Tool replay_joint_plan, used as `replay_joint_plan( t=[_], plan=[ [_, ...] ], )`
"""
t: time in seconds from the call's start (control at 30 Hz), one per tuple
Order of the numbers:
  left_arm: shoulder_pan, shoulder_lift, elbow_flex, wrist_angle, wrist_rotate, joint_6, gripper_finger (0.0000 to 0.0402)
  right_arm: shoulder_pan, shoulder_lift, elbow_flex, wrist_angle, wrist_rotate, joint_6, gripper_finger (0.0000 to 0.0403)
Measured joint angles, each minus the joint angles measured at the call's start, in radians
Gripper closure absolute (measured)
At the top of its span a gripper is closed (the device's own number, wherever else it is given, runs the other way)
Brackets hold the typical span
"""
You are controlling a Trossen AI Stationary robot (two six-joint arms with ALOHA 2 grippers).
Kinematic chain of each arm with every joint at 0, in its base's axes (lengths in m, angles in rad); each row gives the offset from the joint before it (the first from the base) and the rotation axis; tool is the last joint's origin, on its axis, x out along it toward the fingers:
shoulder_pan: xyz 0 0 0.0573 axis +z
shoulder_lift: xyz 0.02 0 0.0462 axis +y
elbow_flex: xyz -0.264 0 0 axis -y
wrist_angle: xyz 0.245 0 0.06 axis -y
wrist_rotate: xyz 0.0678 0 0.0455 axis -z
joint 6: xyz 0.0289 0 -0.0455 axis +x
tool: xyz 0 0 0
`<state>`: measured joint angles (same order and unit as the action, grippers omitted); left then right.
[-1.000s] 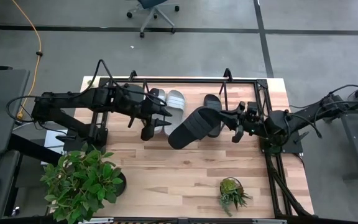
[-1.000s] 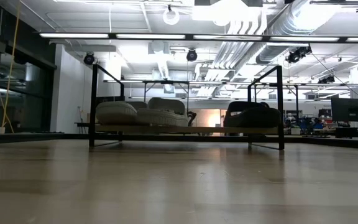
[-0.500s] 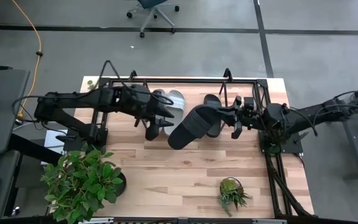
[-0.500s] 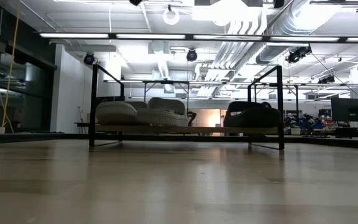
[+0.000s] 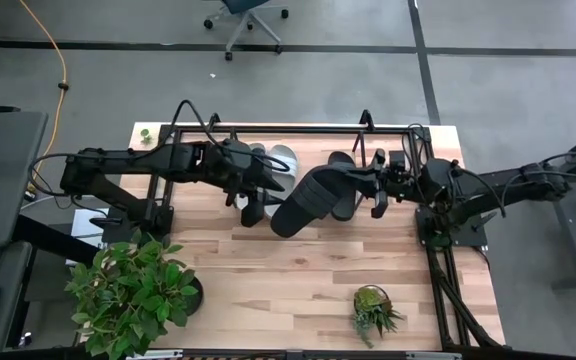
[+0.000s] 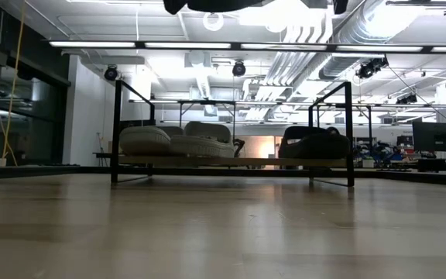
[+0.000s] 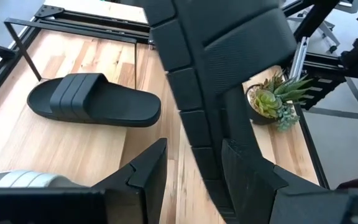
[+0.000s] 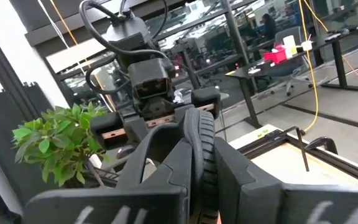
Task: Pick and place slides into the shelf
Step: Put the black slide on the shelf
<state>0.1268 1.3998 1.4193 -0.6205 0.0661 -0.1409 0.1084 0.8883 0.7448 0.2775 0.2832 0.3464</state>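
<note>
A black slide (image 5: 310, 202) hangs in the air over the table's middle, in front of the shelf (image 5: 288, 130). My right gripper (image 5: 361, 185) is shut on it. My left gripper (image 5: 263, 197) is open at the slide's other end. In the left wrist view the slide's sole (image 7: 197, 93) runs down between its two fingers; I cannot tell whether they touch it. On the shelf's wood base rest two light grey slides (image 5: 270, 158) side by side and another black slide (image 7: 95, 99), soles down. My right gripper pinches the slide's end nearest the right arm (image 8: 199, 140) between its two fingers, which come about level from the table's right side. The slide shows edge-on between them. It is lifted clear of the table and slants toward the near left.
A large leafy plant (image 5: 133, 290) stands at the near left corner and a small potted succulent (image 5: 373, 310) at the near right. The shelf's black tubing runs along the far edge. Bare wood lies between the plants.
My left gripper has gone toward the table's right, up to the free end of the held slide, staying open. My right gripper has swung a little toward the far edge and the left. The slide stays lifted.
</note>
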Motion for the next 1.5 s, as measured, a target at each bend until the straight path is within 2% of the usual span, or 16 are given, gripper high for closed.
replay_joint_plan(
  t=[0.27, 0.43, 0.7, 0.93, 1.13, 1.27, 1.5],
  plan=[
    [0.016, 0.000, 0.000, 0.016, -0.005, -0.002, 0.0251, -0.028, 0.000, 0.000, 0.000, -0.047, -0.008, 0.0385],
    [0.033, 0.000, 0.000, 0.033, 0.015, -0.017, 0.0212, -0.031, 0.000, 0.000, 0.000, -0.052, -0.018, 0.0385],
    [0.057, 0.000, 0.000, 0.035, 0.110, -0.029, 0.0151, -0.030, 0.000, 0.000, 0.000, -0.056, -0.043, 0.0385],
    [0.056, 0.014, 0.000, 0.049, 0.133, -0.051, 0.0122, -0.031, 0.000, 0.000, 0.006, -0.051, -0.074, 0.0385],
    [0.056, 0.072, 0.000, 0.065, 0.198, -0.074, 0.0117, -0.032, 0.000, 0.000, 0.033, -0.051, -0.094, 0.0385],
    [0.056, 0.106, 0.000, 0.133, 0.234, -0.076, 0.0121, -0.037, 0.000, 0.000, 0.034, -0.052, -0.094, 0.0385],
    [0.056, 0.110, 0.000, 0.214, 0.245, -0.074, 0.0149, -0.036, 0.000, 0.001, 0.022, -0.056, -0.094, 0.0385]
  ],
)
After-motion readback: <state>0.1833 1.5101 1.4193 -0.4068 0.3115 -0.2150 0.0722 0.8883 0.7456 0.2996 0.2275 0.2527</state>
